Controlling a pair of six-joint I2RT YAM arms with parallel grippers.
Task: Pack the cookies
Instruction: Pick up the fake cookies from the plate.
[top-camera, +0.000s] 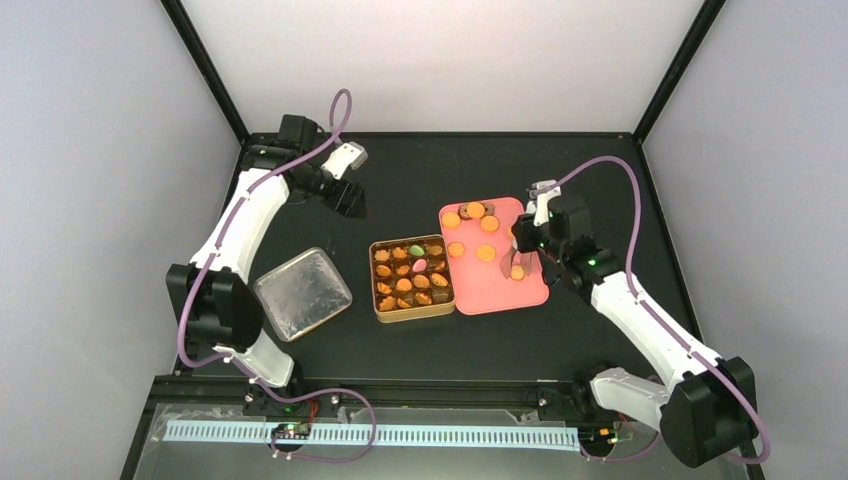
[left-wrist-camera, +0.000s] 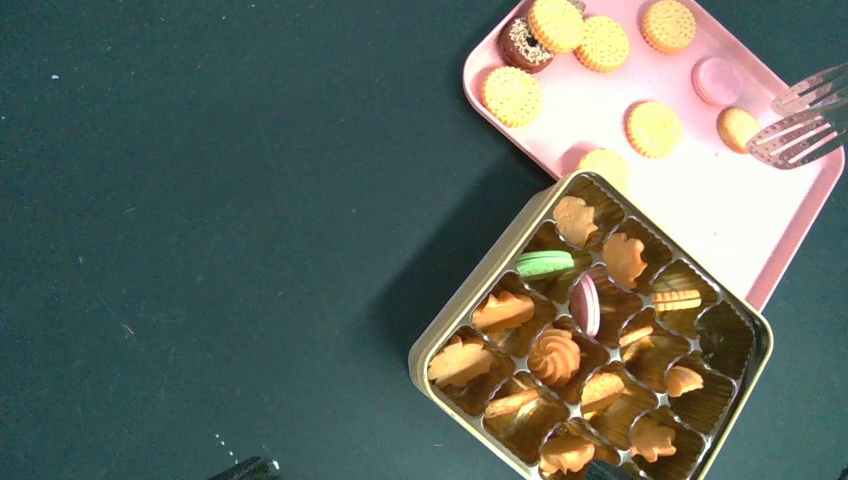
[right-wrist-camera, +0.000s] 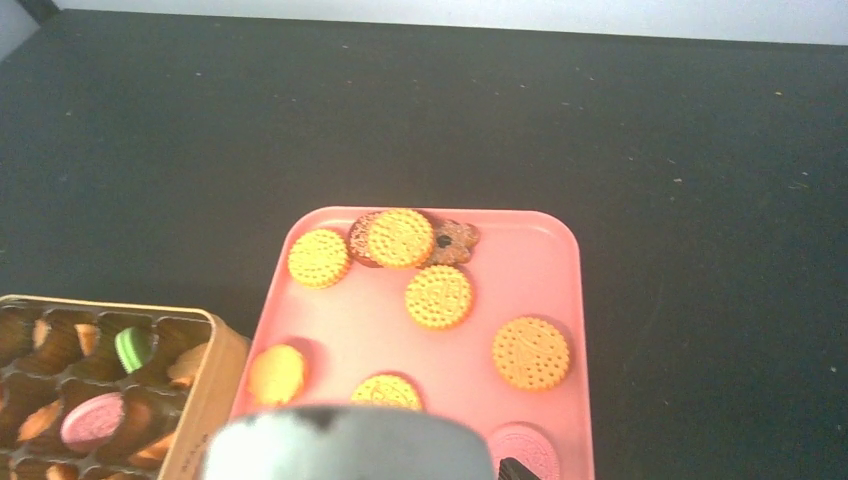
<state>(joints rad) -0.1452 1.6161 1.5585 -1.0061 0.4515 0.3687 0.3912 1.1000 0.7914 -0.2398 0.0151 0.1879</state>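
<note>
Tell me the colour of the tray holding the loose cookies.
Pink tray; the left wrist view shows it best.

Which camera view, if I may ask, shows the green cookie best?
The left wrist view: the green cookie is close, sharp and whole in the tin. The top external view shows only a tiny green dot; the right wrist view shows it small and partly hidden by its compartment.

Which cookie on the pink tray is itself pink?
The pink cookie: smooth, round, beside the tongs tips near the tray edge. The rest there are golden or dark brown.
</note>
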